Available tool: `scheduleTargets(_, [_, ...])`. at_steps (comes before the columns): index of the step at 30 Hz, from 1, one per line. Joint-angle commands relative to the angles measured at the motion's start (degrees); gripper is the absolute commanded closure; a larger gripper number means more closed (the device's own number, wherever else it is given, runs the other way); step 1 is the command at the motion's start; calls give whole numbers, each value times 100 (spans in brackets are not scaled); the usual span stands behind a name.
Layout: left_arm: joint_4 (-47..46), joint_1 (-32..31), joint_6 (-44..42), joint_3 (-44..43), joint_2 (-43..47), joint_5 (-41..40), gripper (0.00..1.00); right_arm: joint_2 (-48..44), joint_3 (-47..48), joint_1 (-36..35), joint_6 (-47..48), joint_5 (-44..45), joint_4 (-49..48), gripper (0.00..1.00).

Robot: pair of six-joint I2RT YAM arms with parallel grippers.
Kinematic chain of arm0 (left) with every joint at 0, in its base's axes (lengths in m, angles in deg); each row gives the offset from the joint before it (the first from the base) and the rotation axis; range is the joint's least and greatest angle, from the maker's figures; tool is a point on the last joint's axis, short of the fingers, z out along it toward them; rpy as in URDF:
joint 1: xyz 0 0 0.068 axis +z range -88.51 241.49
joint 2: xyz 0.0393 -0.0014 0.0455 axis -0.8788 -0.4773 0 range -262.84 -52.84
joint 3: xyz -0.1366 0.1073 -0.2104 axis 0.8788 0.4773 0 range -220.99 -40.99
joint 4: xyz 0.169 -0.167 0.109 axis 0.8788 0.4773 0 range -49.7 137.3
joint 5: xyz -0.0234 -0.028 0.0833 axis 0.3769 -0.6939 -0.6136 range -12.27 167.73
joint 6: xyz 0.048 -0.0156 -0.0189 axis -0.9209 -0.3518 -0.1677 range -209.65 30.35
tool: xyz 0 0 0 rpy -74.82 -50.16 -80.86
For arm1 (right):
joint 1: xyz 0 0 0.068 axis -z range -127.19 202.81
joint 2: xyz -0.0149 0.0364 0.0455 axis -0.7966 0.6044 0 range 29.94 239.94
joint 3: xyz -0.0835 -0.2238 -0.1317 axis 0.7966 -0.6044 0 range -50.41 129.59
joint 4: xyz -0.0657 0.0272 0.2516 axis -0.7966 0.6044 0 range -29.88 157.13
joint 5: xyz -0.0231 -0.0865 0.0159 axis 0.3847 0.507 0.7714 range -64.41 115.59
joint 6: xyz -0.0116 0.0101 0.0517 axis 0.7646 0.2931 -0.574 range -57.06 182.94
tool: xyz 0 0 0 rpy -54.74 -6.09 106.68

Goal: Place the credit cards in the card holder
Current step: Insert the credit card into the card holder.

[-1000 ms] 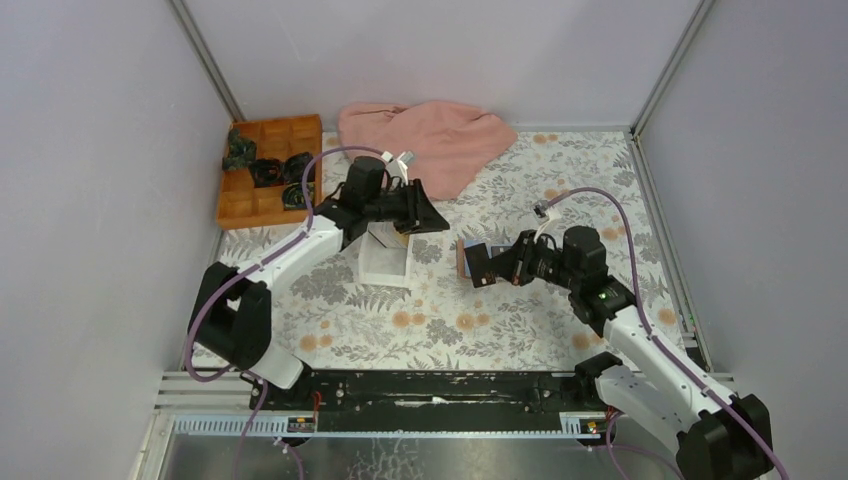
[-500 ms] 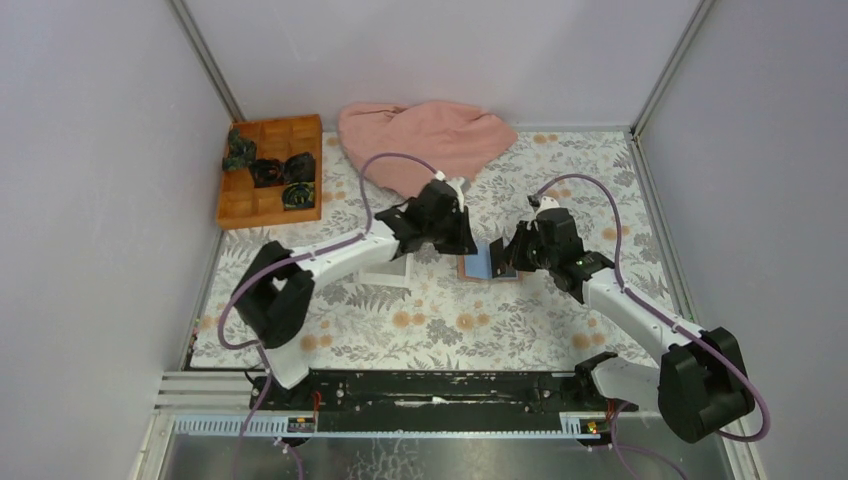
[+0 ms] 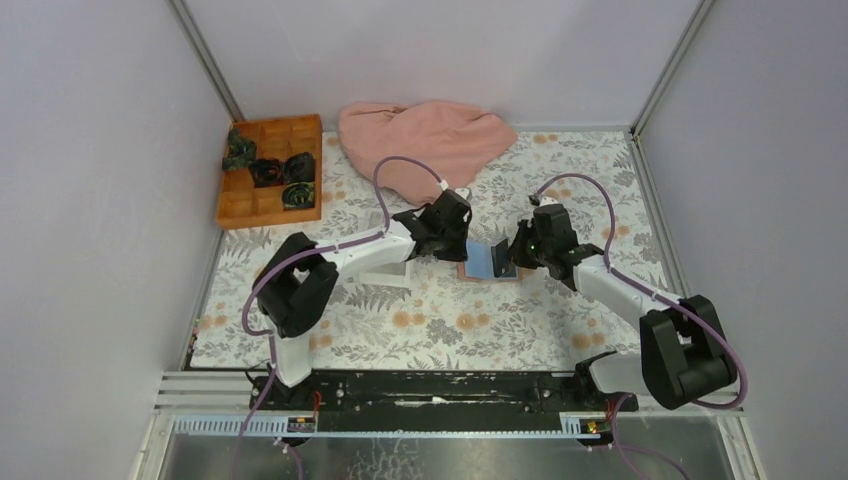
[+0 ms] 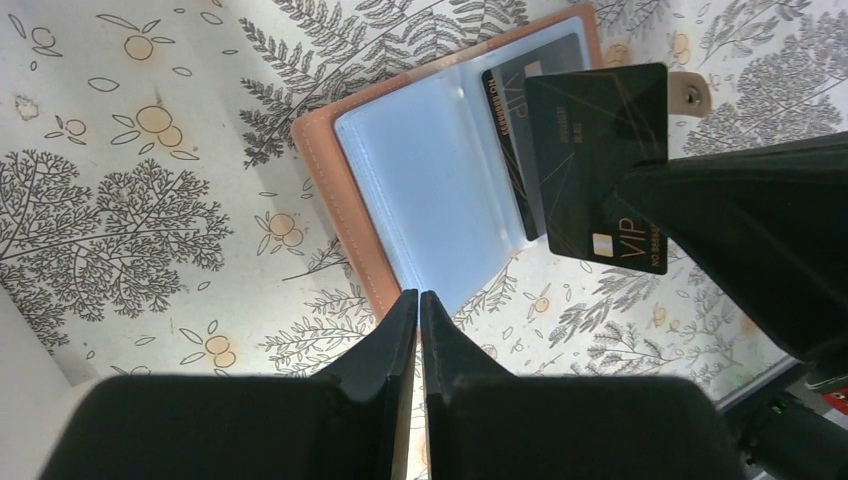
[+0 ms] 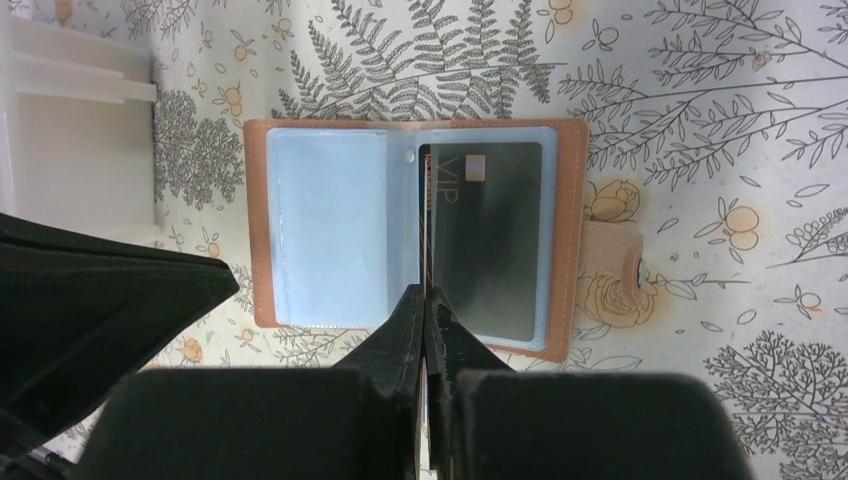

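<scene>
Two-arm rig, fern-print table (image 3: 420, 330), grey walls (image 3: 100, 200), right gripper (image 5: 424, 290) pinching dark card (image 4: 600, 170), left gripper (image 4: 418, 295) closed

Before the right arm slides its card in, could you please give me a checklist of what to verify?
1. Card holder lying open, pockets facing up: ok.
2. Held card pinched in the right claw: ok.
3. Free pocket available: ok. The left clear sleeve looks empty, while the right one holds the stored card.
4. Held card's edge lined up with a pocket mouth: cannot tell. It hangs over the holder's right half.
5. Left claw steadying the holder: cannot tell. Its jaws are together at the holder's edge, but no grip shows.
</scene>
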Motion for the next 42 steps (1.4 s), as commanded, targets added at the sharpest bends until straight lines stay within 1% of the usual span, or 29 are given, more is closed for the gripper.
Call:
scheduleTargets(1, [88,-23,-128,-148,-80,-262,90,154,215,103,27,-188,-465,100])
scheduleTargets(12, [70,-37,-169,-163,-262,-337,90,506,100,179,-95,-562,-992,100])
scheduleTargets(22, [79,-33,-215,-101,-343,-424,91,784,-30,199,-185,-709,-1303,100])
scheduleTargets(42, [90,-33,-215,206,-368,-665,91,924,-408,291,-446,-1013,-1732,100])
